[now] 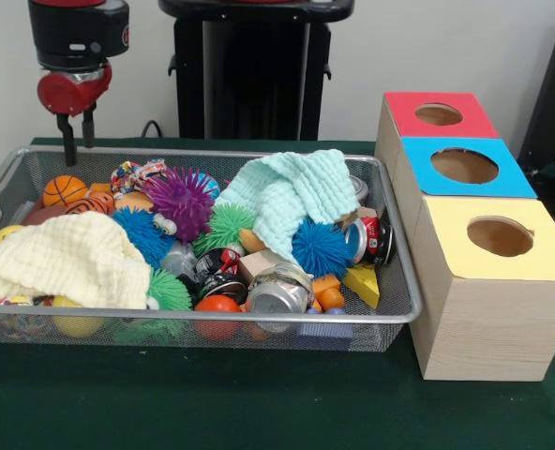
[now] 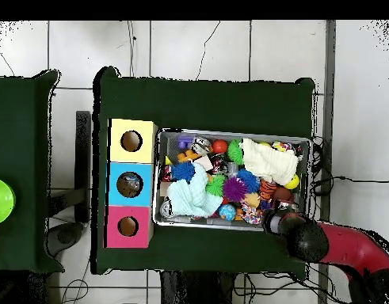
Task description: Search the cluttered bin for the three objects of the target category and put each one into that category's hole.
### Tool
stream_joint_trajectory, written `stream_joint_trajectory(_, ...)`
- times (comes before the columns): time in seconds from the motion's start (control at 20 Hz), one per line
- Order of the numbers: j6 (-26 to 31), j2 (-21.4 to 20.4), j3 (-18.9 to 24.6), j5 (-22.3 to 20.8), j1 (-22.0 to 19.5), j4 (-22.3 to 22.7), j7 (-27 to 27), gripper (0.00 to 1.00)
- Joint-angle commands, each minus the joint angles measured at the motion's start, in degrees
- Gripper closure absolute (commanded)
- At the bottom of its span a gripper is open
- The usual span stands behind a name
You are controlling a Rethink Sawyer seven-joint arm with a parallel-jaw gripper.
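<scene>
Search step in hand. Gripper (image 1: 78, 141) empty, fingers fully open, hovering above bin (image 1: 390, 309) far corner near orange ball (image 1: 64, 190). Next move: pick target, descend.

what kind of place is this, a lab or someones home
Most likely a robotics lab. A robot arm's gripper hangs over a mesh bin of jumbled toys and cans on a green-covered table, beside three colour-topped boxes with holes, and cables run across the tiled floor.
</scene>
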Motion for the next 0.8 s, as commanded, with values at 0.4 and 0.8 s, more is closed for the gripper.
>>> stream_joint_trajectory(0.4,-0.4,0.1,0.4,-0.7,1.5,-1.0,-6.8,0.0)
stream_joint_trajectory(0.8,-1.6,1.3,0.5,-1.3,0.3,-1.4,-7.9,0.0)
